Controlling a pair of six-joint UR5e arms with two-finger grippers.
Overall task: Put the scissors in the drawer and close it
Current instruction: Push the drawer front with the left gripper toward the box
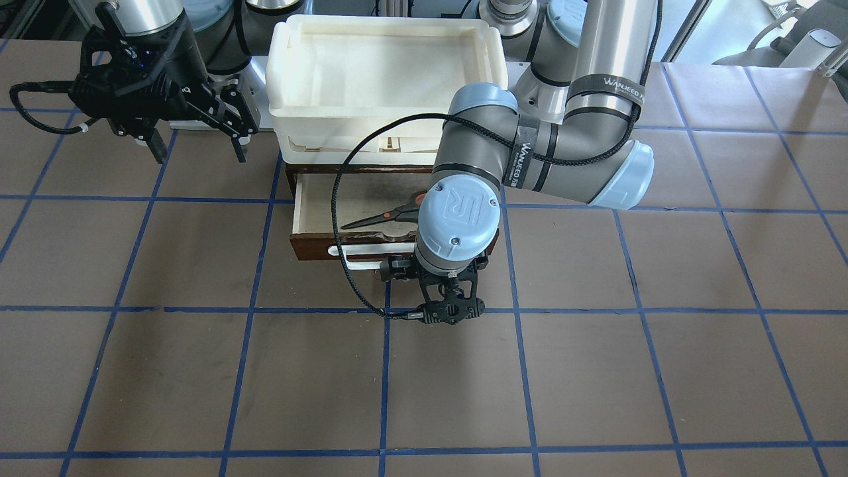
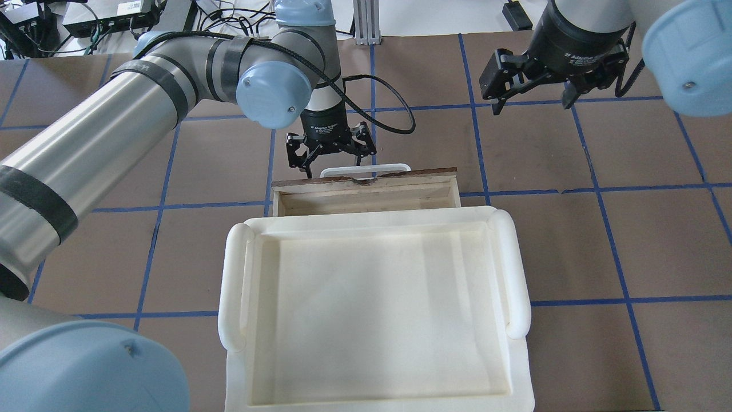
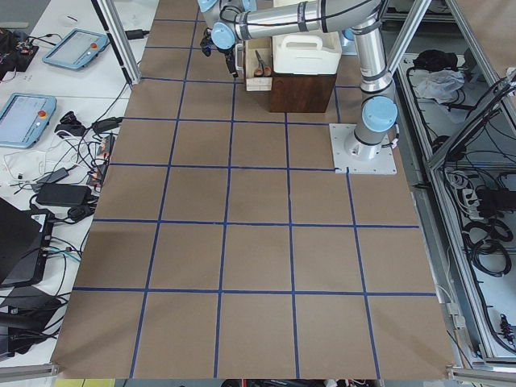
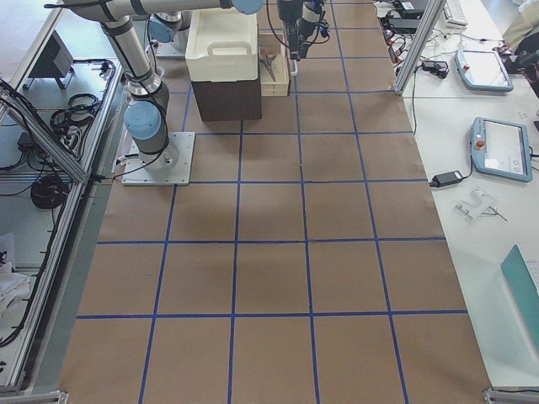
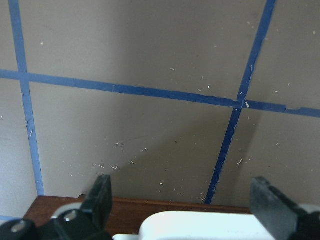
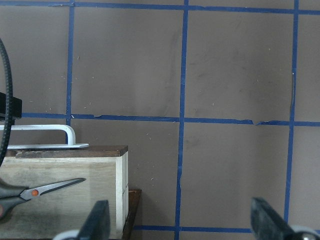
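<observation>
I am seeing the scissors point(image 1: 383, 215) lying inside the open drawer point(image 1: 311, 246). The left pincer point(image 2: 334, 166) is hanging with its fingers apart at the drawer's white bar handle point(image 2: 394, 167). The right pincer point(image 1: 199, 156) is hovering spread wide, well aside above the bench point(image 1: 596, 371).

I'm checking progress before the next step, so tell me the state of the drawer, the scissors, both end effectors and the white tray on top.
drawer: open.
scissors: lying flat inside the drawer, blades shut.
left end effector: open, at the drawer's handle, gripping nothing.
right end effector: open, empty, off to the side of the drawer.
white tray: empty.
</observation>
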